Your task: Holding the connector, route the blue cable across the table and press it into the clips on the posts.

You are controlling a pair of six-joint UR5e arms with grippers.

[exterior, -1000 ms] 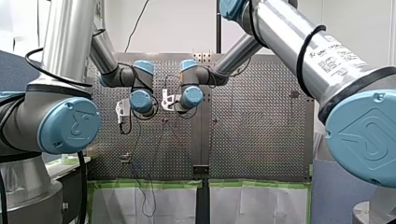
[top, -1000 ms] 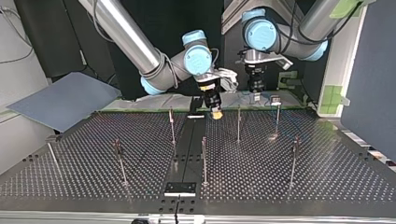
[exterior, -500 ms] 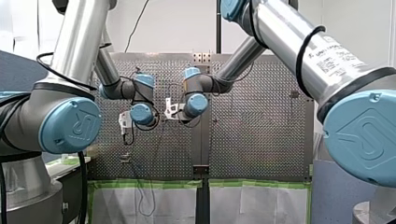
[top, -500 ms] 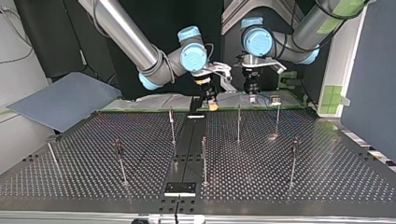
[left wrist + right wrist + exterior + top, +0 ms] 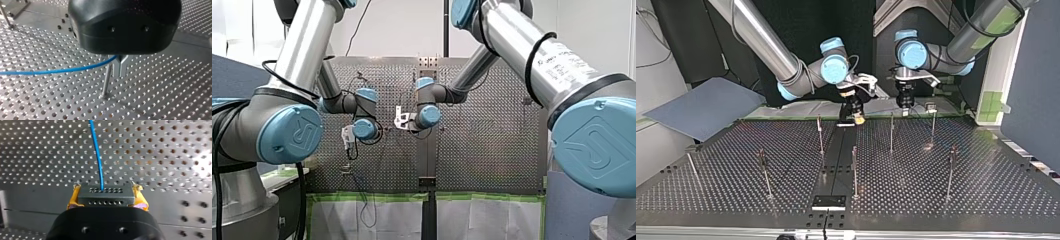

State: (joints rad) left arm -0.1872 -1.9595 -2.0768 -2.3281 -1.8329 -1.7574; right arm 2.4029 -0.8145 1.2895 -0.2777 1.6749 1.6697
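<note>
In the right wrist view my right gripper point(image 5: 105, 200) is shut with its yellow pads point(image 5: 139, 198) on a black connector point(image 5: 104, 195). The blue cable point(image 5: 97, 155) runs out of the connector, straight ahead over the perforated table point(image 5: 160, 150). In the left wrist view my left gripper point(image 5: 120, 68) has its metal fingers shut on the blue cable point(image 5: 50, 71), which trails off sideways beside a thin post point(image 5: 106, 79). In the top view both grippers hang close together at the table's far edge: my right gripper point(image 5: 857, 117) and my left gripper point(image 5: 905, 107).
Several thin posts with clips stand on the table in the top view, among them one point(image 5: 820, 134) below my right gripper, one point(image 5: 891, 131) below my left, and one point(image 5: 854, 170) nearer the middle. A grey panel point(image 5: 706, 107) leans at the top view's left.
Both grippers have drawn back toward the top view's far edge, my right one also shifting to that view's left. In the front view both have come lower. Both grips are unchanged.
</note>
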